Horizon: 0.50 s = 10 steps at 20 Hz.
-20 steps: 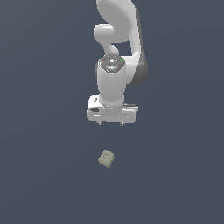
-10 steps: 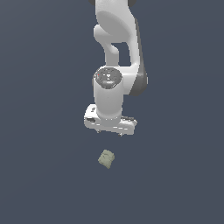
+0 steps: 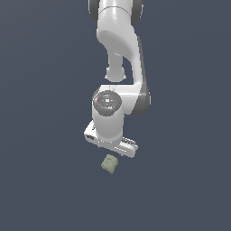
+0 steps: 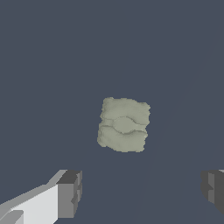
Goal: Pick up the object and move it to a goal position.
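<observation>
a: exterior view: since a second ago we see the gripper (image 3: 111, 145) lowered to just above the object (image 3: 109, 164), which lies untouched; approach nearly done.

b: wrist view: fingers (image 4: 69, 194) spread wide, holding nothing. we read the object's (image 4: 124, 124) long axis as crossing the finger line.

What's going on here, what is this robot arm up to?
A white Panda arm is reaching down toward a small olive-beige object lying on a plain dark surface. Its gripper hangs above the object with the jaws wide open, not touching it. Nothing has been grasped yet, so the pick-up is not yet done.
</observation>
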Tool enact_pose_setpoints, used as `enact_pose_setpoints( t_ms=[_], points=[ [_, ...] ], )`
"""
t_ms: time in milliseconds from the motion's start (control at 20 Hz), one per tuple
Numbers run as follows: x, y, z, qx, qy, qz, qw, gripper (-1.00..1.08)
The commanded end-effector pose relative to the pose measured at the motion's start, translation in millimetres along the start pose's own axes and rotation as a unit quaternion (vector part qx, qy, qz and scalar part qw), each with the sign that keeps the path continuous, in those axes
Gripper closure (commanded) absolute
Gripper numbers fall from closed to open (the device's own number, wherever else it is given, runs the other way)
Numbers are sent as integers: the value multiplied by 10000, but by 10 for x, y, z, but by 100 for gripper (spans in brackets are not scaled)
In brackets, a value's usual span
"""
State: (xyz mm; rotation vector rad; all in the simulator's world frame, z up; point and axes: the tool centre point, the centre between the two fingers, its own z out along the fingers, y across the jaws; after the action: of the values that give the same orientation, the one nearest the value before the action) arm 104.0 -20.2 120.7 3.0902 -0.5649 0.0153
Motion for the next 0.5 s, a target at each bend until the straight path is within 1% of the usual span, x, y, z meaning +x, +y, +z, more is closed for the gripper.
enact_pose_setpoints(
  t_ms=[0,450],
  points=[
    [93,-16,77,-2,-12,207,9998,-92],
    [277,-49,268,-9,-41,667,9978,-92]
  ],
)
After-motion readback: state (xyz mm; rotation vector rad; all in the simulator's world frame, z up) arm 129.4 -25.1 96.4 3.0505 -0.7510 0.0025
